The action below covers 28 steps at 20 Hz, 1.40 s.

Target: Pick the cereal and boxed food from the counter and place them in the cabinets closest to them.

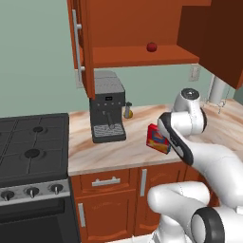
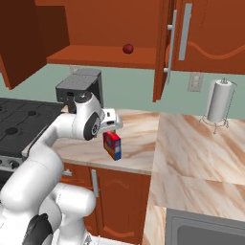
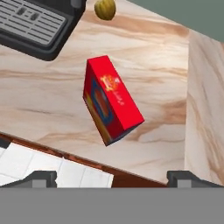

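The gripper [image 3: 112,177] hangs above the red box [image 3: 111,100], jaws spread wide and holding nothing, the two finger tips well apart at the bottom of the hand view. The box stands upright on the counter [image 1: 114,149], near the front edge and to the right of the coffee machine [image 1: 107,111]. Risk number one, as I read it: the box sits skewed to the jaws, so a straight drop could catch a corner and tip it. Risk two: it is close to the counter edge, and a nudge might send it over. Up above the coffee machine, the cabinet [image 1: 142,54] stands open with a small red ball [image 1: 152,47] on its shelf, which could get knocked when the box goes in.
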{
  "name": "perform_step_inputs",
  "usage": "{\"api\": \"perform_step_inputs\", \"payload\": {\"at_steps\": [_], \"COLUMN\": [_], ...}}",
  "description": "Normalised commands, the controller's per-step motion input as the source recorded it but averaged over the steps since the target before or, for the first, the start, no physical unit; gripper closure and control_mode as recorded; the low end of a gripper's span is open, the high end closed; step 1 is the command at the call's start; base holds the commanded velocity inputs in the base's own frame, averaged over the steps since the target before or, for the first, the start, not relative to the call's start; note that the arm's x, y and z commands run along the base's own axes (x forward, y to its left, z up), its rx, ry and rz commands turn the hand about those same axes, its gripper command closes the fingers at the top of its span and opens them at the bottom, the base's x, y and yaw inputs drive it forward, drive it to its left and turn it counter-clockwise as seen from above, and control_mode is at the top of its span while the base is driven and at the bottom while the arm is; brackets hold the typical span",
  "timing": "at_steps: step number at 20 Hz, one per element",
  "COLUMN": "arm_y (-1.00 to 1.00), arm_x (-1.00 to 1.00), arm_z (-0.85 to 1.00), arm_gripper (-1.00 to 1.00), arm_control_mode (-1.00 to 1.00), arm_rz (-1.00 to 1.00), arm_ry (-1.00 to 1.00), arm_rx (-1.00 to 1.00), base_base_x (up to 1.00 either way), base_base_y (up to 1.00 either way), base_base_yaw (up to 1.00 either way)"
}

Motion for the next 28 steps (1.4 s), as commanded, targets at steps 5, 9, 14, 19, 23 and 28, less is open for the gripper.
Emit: {"api": "perform_step_inputs", "payload": {"at_steps": [5,9,14,19,23,28], "arm_y": [-0.32,-0.35,-0.19,-0.07,-0.03,-0.10], "arm_x": [-0.19,-0.26,-0.02,0.11,0.23,0.18], "arm_z": [-0.30,-0.30,-0.29,-0.23,-0.11,-0.09], "arm_gripper": [-1.00,-1.00,-1.00,-1.00,-1.00,-1.00], "arm_control_mode": [-1.00,-1.00,-1.00,-1.00,-1.00,-1.00], "arm_rz": [0.06,0.06,0.02,0.00,0.00,0.00], "arm_ry": [-0.02,-0.05,-0.09,-0.11,-0.05,-0.02], "arm_rx": [0.02,0.06,0.09,0.11,0.12,0.16], "base_base_x": [0.00,0.00,0.00,0.00,0.00,0.00], "base_base_y": [0.00,0.00,0.00,0.00,0.00,0.00], "base_base_yaw": [0.00,0.00,0.00,0.00,0.00,0.00]}}
